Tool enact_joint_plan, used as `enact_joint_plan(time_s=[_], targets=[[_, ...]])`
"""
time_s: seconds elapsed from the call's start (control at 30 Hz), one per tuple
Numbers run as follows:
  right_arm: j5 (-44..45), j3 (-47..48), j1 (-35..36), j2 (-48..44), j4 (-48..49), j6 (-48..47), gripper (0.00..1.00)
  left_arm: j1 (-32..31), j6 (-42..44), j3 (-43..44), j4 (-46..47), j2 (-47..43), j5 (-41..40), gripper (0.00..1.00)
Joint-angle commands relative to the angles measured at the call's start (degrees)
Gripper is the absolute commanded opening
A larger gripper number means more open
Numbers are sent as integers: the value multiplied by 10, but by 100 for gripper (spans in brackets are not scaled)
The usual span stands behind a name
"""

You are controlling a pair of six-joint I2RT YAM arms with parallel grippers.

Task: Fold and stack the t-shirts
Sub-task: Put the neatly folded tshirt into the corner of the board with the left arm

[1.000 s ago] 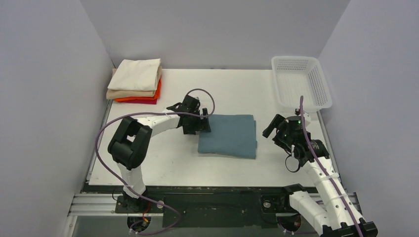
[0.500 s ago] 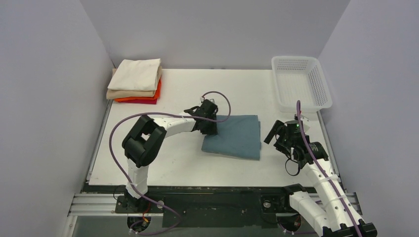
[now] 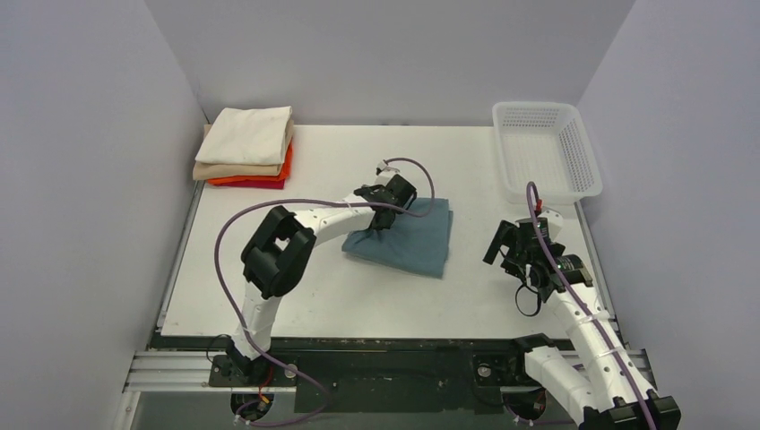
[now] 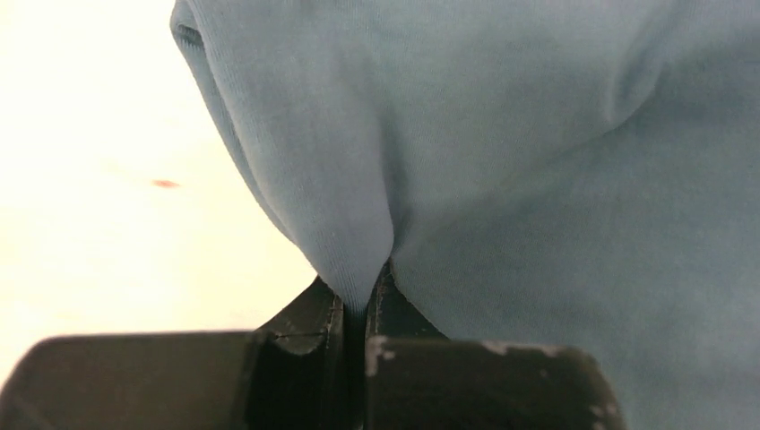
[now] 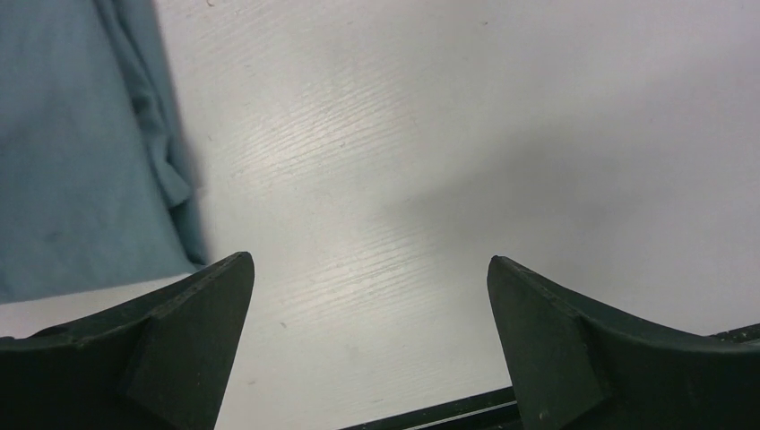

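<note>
Now the teal t-shirt (image 3: 410,242) lies with a bunched edge pinched in the closed left gripper (image 4: 358,300). Right of it, the right gripper (image 5: 370,269) hangs spread wide above the table (image 3: 358,296). Well left of the left gripper lie the stacked t-shirts (image 3: 249,143).

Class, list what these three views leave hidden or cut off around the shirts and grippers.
- Left wrist view: the left gripper closes inside the teal shirt's pinched fold, so the layers held cannot be counted.
- Top view: the cream shirt covers the lower shirts, which show only edges.
- Right wrist view: the frame's left edge cuts off the teal shirt, and the right gripper shows only two fingers.
</note>
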Motion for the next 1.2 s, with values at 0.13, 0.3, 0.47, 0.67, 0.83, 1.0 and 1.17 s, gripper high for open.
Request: enact_joint_plan(time_s=[0.13,0.3,0.47,0.67,0.83,1.0,1.17], targets=[[33,13,-5,29,13,-50,99,119,361,17,154,-78,-160,0],[29,16,-7,49,22,-55,98,215,504,35,238,-112,-104,0],[25,26,-7,80,24,-58,98,287,561,119,235,-100,-32,0],[31,29,-6,110,27,-57,98,344,584,238,208,-51,-2,0],[44,33,-6,123,22,-58,97,357,577,311,170,-37,19,0],[60,38,-6,124,18,-62,97,373,539,386,120,-43,69,0],[62,38,-7,126,18,-62,97,388,534,406,118,-45,82,0]])
